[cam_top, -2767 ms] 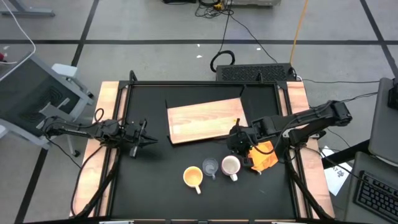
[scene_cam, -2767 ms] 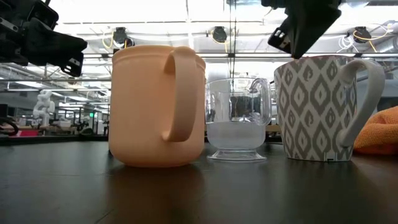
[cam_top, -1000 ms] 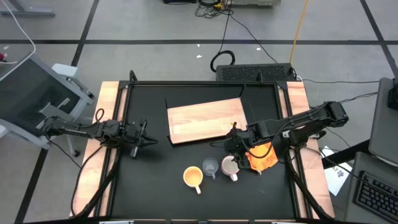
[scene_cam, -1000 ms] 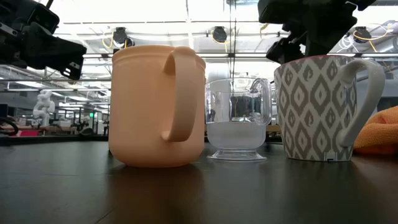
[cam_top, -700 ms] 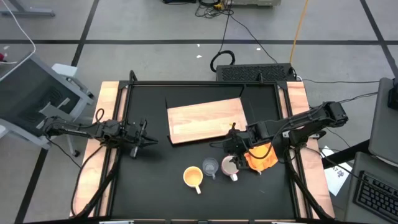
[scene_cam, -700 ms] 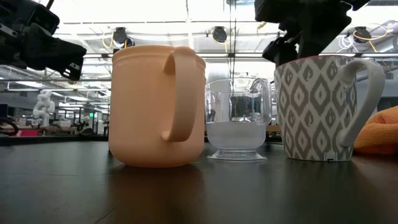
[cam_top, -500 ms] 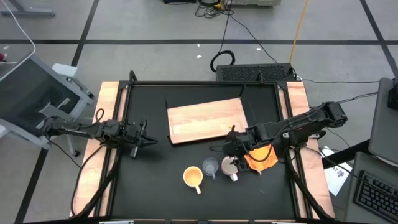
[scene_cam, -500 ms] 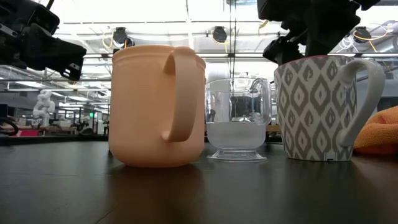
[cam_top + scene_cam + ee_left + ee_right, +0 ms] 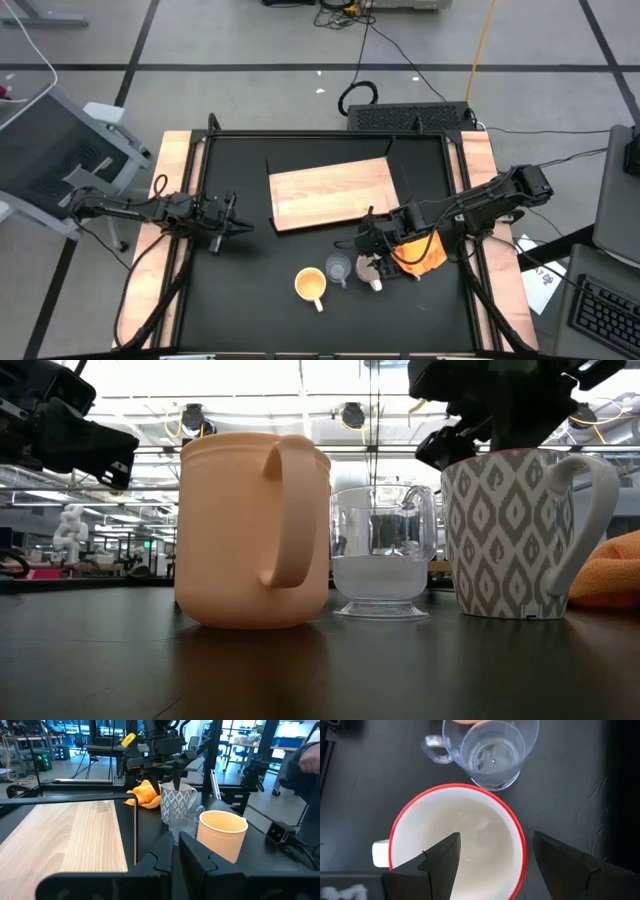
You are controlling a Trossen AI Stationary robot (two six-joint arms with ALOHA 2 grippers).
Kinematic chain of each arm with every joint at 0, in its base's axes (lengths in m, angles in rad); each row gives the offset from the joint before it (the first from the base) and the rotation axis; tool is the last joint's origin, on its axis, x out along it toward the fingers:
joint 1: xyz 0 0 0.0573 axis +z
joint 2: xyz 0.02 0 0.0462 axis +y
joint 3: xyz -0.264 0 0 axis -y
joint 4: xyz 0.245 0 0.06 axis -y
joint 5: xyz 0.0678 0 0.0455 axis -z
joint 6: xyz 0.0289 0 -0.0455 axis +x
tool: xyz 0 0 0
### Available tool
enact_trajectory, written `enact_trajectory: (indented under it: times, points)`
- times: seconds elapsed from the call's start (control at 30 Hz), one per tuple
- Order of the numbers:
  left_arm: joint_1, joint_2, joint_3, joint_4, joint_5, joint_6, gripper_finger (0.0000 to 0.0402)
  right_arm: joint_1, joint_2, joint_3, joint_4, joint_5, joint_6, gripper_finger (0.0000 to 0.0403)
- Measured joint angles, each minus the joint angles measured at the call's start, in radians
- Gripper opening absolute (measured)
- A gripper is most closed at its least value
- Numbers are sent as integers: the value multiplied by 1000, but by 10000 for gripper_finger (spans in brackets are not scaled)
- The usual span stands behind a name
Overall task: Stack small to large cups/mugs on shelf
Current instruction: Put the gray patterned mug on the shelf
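A: Why is the right gripper [image 9: 373,262] sitting right over the white mug [image 9: 505,535]?

B: It looks set to take the mug by its wall. In the right wrist view the fingers [image 9: 440,861] are spread wide, one over the inside of the mug and the other out past the red rim, with nothing gripped yet.

A: And the other cups?

B: All three stand in a row on the black table [image 9: 250,300], near its front edge. The glass cup [image 9: 339,268] is in the middle, just beside the white mug, and the orange mug [image 9: 310,285] is at the far end of the row. The wooden board [image 9: 330,192] lies behind them, apart from all three, with nothing on it.

A: So nothing is stacked.

B: Not yet. My guess is the white mug goes to the board first, as a base for the smaller ones.

A: Anything in the way?

B: The orange cloth [image 9: 420,250] lies by the mug's handle side, under the right arm.

A: The left gripper [image 9: 232,222]?

B: Waiting at the left of the table, fingers pressed together on nothing
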Motion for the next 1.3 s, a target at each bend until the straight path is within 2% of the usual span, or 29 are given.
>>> enact_trajectory:
  times: [0.17,0.57,1.3]
  points:
    - [0,0,0,-1,0,0,31,0,14,0,-2,1,-14,234]
    - [0,0,0,-2,0,0,31,0,17,0,5,5,-16,183]
    - [0,0,0,-2,0,-1,31,-14,17,0,3,6,-13,17]
